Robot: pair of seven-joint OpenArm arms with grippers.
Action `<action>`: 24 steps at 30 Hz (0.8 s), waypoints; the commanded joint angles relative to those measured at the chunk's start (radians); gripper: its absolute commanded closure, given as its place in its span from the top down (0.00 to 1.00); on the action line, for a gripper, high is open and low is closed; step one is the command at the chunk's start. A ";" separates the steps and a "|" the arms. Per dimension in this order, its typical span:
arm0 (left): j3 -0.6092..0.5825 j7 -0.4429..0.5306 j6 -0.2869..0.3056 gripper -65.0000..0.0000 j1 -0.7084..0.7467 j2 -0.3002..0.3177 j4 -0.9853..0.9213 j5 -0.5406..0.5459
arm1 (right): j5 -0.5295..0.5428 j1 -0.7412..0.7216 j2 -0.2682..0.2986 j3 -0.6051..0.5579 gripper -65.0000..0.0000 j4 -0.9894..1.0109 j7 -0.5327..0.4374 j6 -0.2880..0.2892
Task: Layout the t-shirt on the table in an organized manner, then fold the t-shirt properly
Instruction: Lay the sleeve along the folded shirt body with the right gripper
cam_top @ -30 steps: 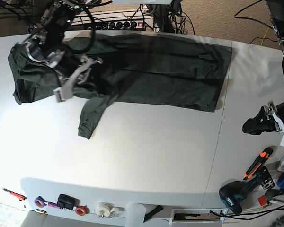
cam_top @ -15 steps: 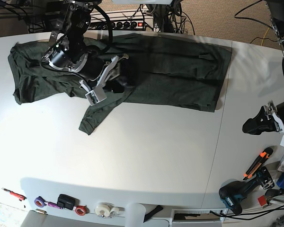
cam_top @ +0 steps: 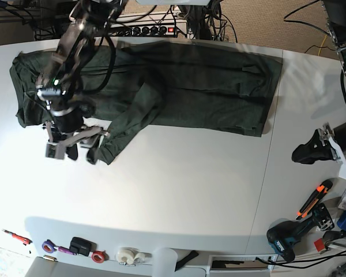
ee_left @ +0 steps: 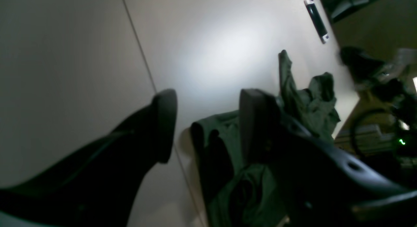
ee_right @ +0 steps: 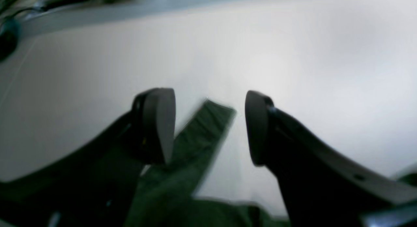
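The dark green t-shirt (cam_top: 202, 86) lies spread along the upper part of the white table (cam_top: 190, 190) in the base view, one sleeve trailing down toward the left. The right end effector (cam_top: 73, 149) hovers at that sleeve's tip, its jaws spread with nothing between them. At the right edge of the frame, the left end effector (ee_left: 208, 122) is also spread and empty, well apart from the cloth.

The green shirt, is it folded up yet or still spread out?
Neither fully: the t-shirt lies mostly spread across the table, but one sleeve trails out and the collar end looks bunched. No neat fold shows.
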State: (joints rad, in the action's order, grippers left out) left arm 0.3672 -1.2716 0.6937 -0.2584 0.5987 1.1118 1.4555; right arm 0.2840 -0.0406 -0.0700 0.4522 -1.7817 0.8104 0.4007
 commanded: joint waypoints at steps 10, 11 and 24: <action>0.006 0.016 0.004 0.49 -0.022 -0.089 0.015 0.028 | 0.174 -0.223 0.087 0.117 0.52 0.697 -0.004 0.062; 0.006 0.016 0.004 0.49 -0.022 -0.096 0.015 0.028 | 0.180 -0.234 0.086 0.117 0.52 0.736 0.002 0.079; 0.006 0.034 0.004 0.49 -0.022 -0.111 0.015 0.028 | 0.548 -0.247 0.083 -0.006 0.00 0.621 0.284 0.297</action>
State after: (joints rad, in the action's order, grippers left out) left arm 0.3672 -1.2560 0.6933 -0.2584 0.4686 1.1126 1.4559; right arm 0.8051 -0.2657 -0.0025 0.4416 -1.1450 1.1286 0.6964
